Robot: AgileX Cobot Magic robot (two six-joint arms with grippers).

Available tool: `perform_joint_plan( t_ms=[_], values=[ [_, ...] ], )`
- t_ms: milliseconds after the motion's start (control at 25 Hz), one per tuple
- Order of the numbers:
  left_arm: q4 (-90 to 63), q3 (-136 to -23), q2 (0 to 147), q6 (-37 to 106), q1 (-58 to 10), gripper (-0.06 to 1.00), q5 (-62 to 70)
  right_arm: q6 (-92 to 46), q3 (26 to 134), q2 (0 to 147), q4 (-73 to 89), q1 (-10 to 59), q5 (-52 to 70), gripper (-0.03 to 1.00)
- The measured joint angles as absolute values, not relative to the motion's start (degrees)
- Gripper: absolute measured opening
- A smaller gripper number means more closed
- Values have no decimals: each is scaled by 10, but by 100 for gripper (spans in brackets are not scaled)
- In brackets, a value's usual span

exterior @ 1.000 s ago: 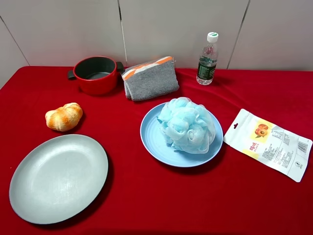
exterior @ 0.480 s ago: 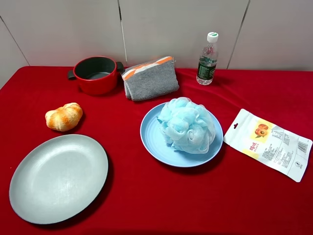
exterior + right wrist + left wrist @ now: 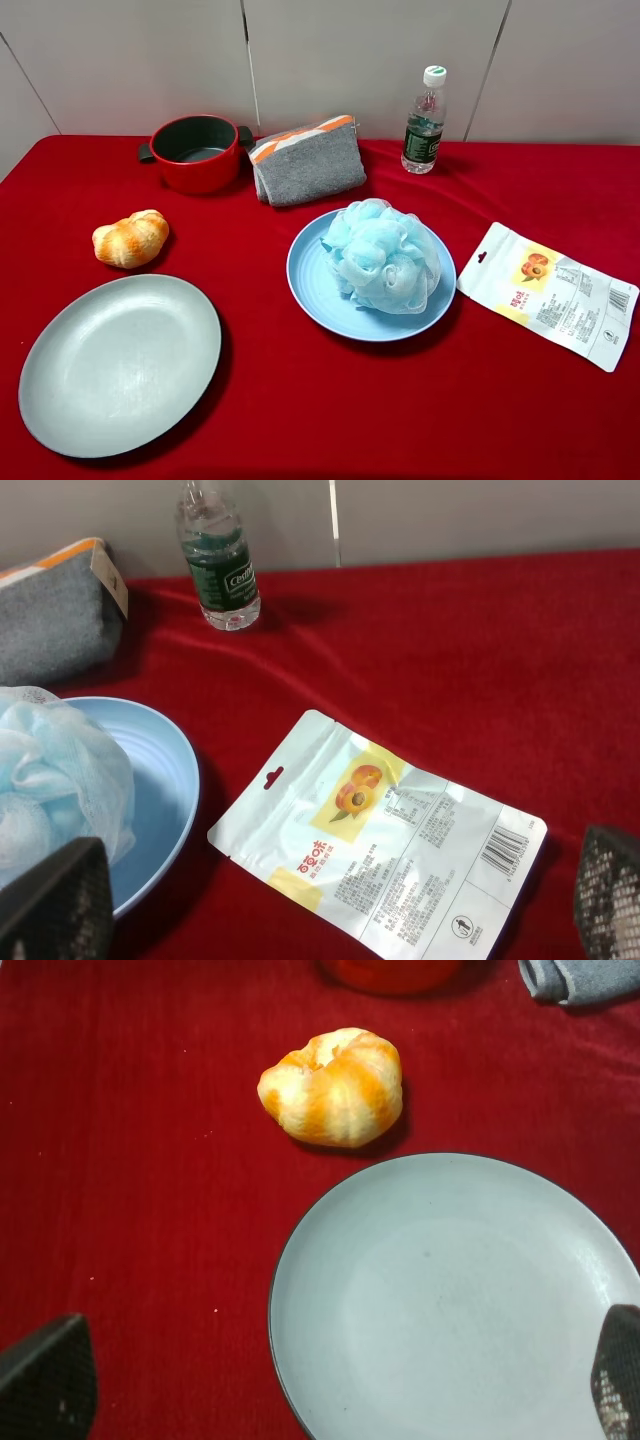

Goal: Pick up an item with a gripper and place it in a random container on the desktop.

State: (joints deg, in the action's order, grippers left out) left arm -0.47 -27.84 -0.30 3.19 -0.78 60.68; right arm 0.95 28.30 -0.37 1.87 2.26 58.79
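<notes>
The light blue and white mesh pouf (image 3: 383,256) lies in the round light blue plate (image 3: 312,280) at the middle of the red cloth; both also show in the right wrist view, the pouf (image 3: 55,785) and the plate (image 3: 160,780). Neither arm shows in the exterior high view. My left gripper (image 3: 330,1380) is open and empty, its fingertips (image 3: 45,1375) wide apart above the grey-green plate. My right gripper (image 3: 330,900) is open and empty, its fingertips (image 3: 610,890) wide apart above a snack packet, to the right of the blue plate.
A large grey-green plate (image 3: 120,362) lies at the front left, with a bread roll (image 3: 130,239) behind it. A red pot (image 3: 195,152), a folded grey cloth (image 3: 307,160) and a water bottle (image 3: 425,120) stand at the back. A white snack packet (image 3: 548,293) lies at the right.
</notes>
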Motion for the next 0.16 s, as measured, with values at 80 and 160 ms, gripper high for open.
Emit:
perform_joint_plan(
  t_ms=[80,160],
  values=[
    [-5,-278,-3,32,-8,99,607,9,283,-4,19,23,588,69],
    [-5,-278,-3,32,-8,99,607,9,283,-4,19,23,588,69]
  ],
)
